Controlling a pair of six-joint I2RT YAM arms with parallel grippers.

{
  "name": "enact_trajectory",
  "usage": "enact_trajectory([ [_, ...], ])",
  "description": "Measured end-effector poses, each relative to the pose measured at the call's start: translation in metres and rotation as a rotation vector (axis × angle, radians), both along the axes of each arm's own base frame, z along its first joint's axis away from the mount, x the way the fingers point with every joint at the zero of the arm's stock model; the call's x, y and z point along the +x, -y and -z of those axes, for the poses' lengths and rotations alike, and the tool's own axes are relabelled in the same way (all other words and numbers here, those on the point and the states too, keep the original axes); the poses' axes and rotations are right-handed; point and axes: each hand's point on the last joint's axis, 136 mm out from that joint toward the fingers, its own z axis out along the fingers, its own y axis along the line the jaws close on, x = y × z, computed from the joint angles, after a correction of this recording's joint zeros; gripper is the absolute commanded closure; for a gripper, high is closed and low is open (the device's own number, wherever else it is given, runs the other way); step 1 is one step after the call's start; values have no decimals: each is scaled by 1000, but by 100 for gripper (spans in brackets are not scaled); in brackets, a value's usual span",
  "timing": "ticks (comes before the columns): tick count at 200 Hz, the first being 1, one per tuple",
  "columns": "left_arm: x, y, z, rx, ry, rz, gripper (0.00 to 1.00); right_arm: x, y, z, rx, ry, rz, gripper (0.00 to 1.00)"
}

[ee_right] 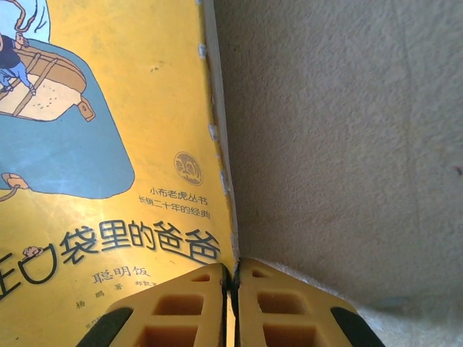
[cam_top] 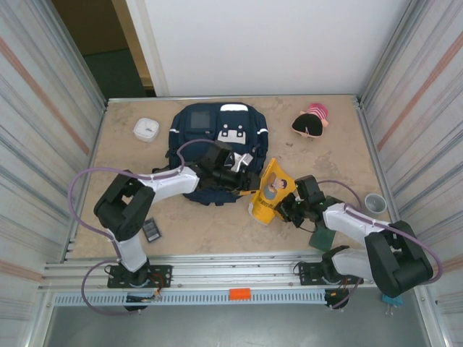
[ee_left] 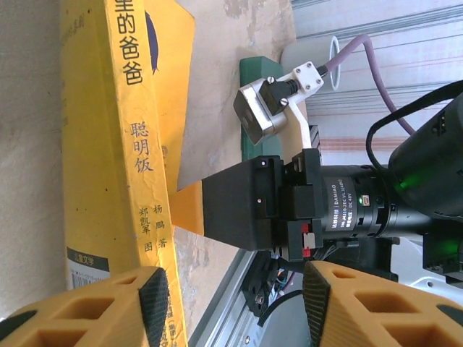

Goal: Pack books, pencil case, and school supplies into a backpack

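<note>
Right claw (ee_right: 230,293) pinches yellow book (ee_right: 108,181) beside backpack (cam_top: 194,139); left claw (ee_left: 235,298) gapes empty; nothing visibly packed yet.

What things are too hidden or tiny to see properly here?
Backpack opening: top view, left arm covers it.
Green book: top view, right arm hides most.
Yellow book drawing: right wrist view, cut off by edge.
Black rectangle: top view, too small for detail.
</note>
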Motion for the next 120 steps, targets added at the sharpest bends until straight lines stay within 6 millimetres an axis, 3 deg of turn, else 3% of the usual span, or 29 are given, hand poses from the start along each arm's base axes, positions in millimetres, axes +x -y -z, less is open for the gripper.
enact_trajectory([
  [73, 6, 10, 14, 36, -6, 25, 45, -1, 1, 0, -2, -2, 2, 86],
  [103, 5, 11, 20, 73, 2, 30, 45, 0, 2, -2, -16, -2, -5, 61],
  [120, 10, 7, 32, 124, 24, 4, 45, -3, 6, 1, -26, -24, 2, 53],
])
